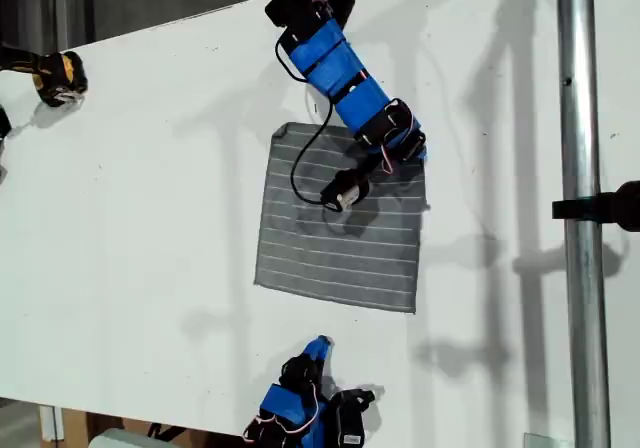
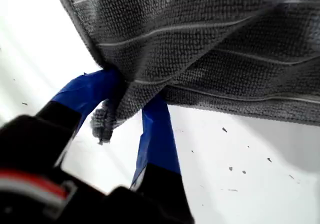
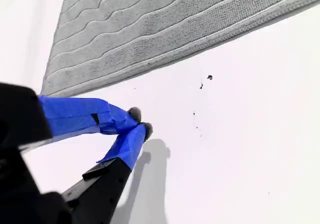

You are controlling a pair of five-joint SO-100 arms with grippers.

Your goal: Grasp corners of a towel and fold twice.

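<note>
Now my first pincer (image 2: 131,115) pinches the towel's (image 2: 210,49) corner (image 2: 120,101).

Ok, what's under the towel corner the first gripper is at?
My first gripper has its jaws closing on the towel corner; bare white table shows around it. Under the rest of the towel nothing can be seen.

Bright, even light; soft shadows; near parts blurred in wrist views.

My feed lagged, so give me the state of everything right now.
Towel: spread on the table, one corner bunched between closing jaws.
My first gripper: jaws closing on that corner.
My second gripper: jaws shut, holding nothing, off the towel's edge.
</note>
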